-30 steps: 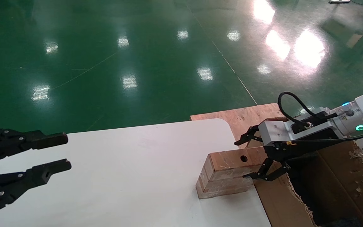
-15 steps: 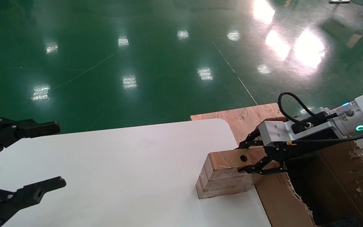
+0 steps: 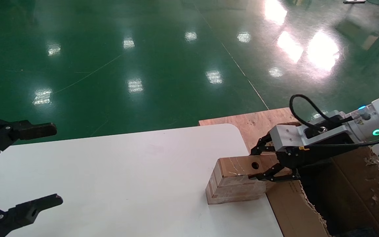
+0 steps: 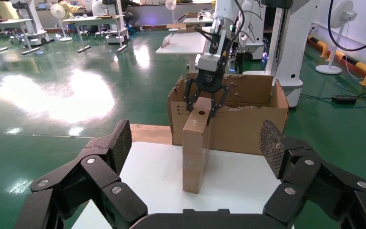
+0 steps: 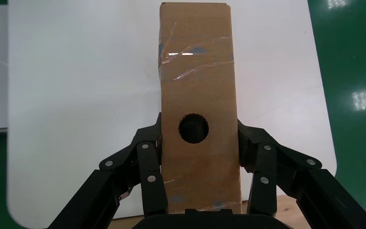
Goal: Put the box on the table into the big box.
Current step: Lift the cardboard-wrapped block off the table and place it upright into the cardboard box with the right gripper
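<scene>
Box [image 3: 239,179] clamped by right end effector [image 3: 264,162] (on table [image 3: 127,177]).

The right gripper [image 3: 264,163], spread around the box [image 3: 234,184] a second ago, is now clamping its fingers [image 5: 148,162] against the box's two sides near the holed end. The box's far end is lifting slightly off the table [image 3: 127,184]. The left gripper [image 3: 41,164] is spreading wider.

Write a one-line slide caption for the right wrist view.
Right gripper clamped on both sides of the small tan-brown cardboard box with a round hole, standing on the white table.
</scene>
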Controlling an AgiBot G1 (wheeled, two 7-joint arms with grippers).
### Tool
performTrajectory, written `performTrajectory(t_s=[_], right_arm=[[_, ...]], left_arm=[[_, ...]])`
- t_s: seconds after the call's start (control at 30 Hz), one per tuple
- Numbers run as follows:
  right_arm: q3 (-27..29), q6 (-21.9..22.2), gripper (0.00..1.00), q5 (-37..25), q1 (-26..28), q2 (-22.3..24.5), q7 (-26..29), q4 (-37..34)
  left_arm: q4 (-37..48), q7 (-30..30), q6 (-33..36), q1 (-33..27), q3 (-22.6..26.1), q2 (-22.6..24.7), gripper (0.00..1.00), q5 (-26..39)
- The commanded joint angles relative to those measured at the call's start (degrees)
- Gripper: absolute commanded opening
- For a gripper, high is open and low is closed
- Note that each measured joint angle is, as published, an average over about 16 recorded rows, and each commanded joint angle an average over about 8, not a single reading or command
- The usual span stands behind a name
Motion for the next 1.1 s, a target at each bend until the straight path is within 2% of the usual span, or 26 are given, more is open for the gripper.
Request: performTrajectory(t_s=[0.03,0.23,0.37,0.57,0.83,1.1], right_arm=[[-0.4,-0.2,0.00,0.2,1.0,0.4,1.5,1.3],[-3.7,-0.6,0.00,1.9,8.0,3.0,7.2,6.7],[-6.1,-0.6,0.00,2.7,14.1,4.0,10.7,7.9],[-9.1,-0.4,0.00,0.8,25.4,3.6,14.6,6.0],[-13.2,-0.4,0.00,-4.3,39.6,2.5,16.6,1.2],[-20.1,-0.8,0.00,-8.6,51.1,6.9,18.6,-1.4]], left_arm=[[0.0,0.0,0.0,0.0,0.0,0.0,1.00,0.0],[0.0,0.0,0.0,0.0,0.0,0.0,1.00,0.0],[0.0,0.0,0.0,0.0,0.0,0.0,1.00,0.0],[0.0,0.0,0.0,0.0,0.0,0.0,1.00,0.0],[0.0,0.0,0.0,0.0,0.0,0.0,1.00,0.0],[0.0,0.0,0.0,0.0,0.0,0.0,1.00,0.0]])
